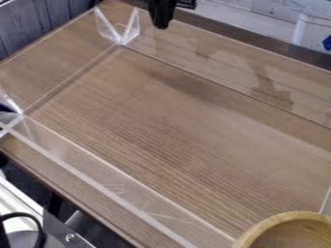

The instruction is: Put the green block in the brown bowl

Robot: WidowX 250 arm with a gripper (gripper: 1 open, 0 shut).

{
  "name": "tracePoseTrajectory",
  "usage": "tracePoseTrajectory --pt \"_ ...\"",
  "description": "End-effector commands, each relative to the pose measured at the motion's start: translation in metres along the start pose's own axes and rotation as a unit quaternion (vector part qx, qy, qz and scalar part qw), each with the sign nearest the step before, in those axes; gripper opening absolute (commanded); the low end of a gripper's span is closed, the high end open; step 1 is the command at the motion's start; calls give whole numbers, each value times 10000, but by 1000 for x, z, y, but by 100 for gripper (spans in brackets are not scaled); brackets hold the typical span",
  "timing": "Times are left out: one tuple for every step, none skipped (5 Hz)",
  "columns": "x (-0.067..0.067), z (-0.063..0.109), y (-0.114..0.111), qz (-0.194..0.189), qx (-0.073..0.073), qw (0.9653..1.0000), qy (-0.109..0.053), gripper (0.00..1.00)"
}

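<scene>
Nearest the cam, 1 brown bowl [295,232] at bottom-right corner, well apart from the pincer and diagonally across the bench from it; only part of its thick tan rim and paler inside shows, nothing visible in that part. Green block: can't see it in this view, so can't tell where it sits. At bottom-left edge, dark cables [23,231] and some metal fittings, too cropped to name. Mid: 1 wood-grain bench [181,126] boxed by clear plastic walls [77,155], w/ a clear corner brace [119,29] just left of the pincer. Far: 1 black pincer [161,21] at top edge, pointing down, tips pressed together, nothing seen b/w them. Behind it, a pale wall.
</scene>
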State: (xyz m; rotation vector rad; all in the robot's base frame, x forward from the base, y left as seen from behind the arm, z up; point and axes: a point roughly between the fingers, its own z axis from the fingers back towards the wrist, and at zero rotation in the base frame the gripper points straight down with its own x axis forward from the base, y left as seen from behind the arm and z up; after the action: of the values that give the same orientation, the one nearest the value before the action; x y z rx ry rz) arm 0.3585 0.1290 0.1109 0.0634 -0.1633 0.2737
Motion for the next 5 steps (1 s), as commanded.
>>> tracePoseTrajectory --pt "25 21 21 105 -19 9993 -370 0" --pt "31 14 37 192 -75 9992 -330 0" --pt "31 4 43 175 150 9993 -302 0" --pt "31 -5 46 120 354 9989 -269 0" --pt "27 -12 47 227 322 9985 -371 0"
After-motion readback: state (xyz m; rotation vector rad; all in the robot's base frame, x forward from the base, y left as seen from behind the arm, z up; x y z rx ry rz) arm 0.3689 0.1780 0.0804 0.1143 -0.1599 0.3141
